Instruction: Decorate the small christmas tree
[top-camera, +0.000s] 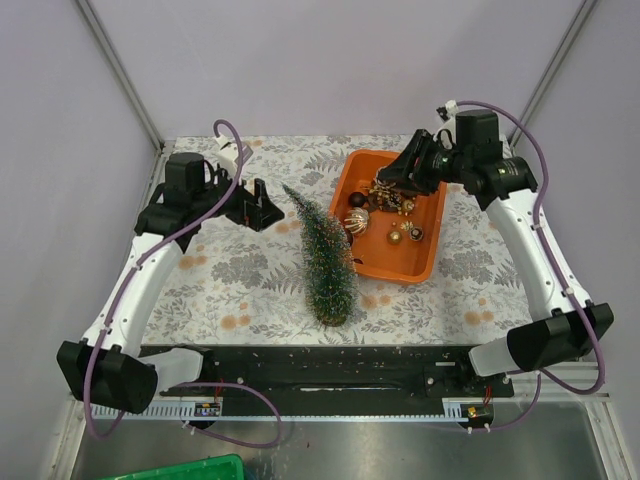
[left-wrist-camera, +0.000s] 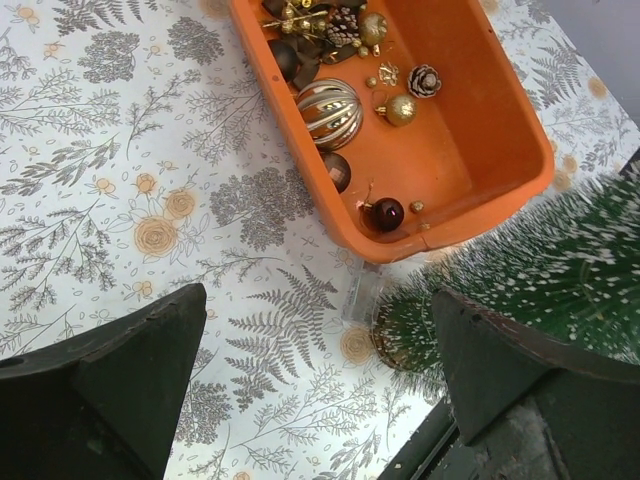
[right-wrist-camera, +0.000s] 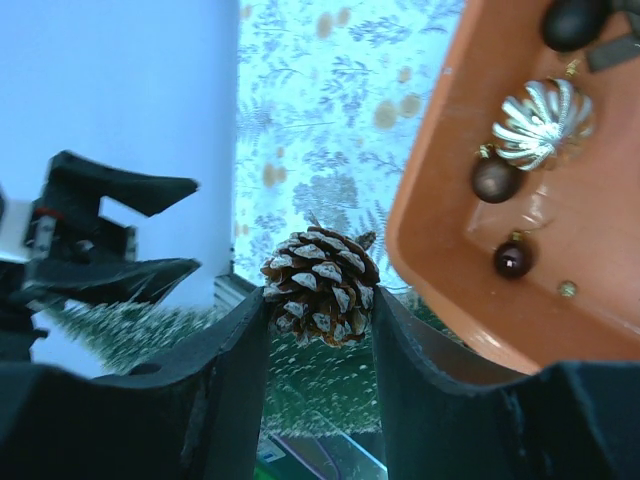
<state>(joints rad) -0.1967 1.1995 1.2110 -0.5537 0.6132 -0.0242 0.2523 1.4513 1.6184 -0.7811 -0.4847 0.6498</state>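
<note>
Orange tray (top-camera: 425, 250), upper right, holds the ornaments (top-camera: 390, 195); small christmas tree (top-camera: 328, 260) stands bare at centre of the desk (top-camera: 220, 290). Right hand (top-camera: 405, 178) clamps a pinecone (right-wrist-camera: 320, 285); left hand (top-camera: 255, 205) gapes empty. Decorating appears not begun.

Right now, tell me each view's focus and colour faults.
Top external: evenly lit, sharp, tree crisp. Left wrist: orange tray sharp, own fingers dark and featureless. Right wrist: blue cast, pinecone sharp, tablecloth behind soft.

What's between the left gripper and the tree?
Nothing: only bare floral tablecloth separates the left gripper from the small christmas tree, seen in the top view.
</note>
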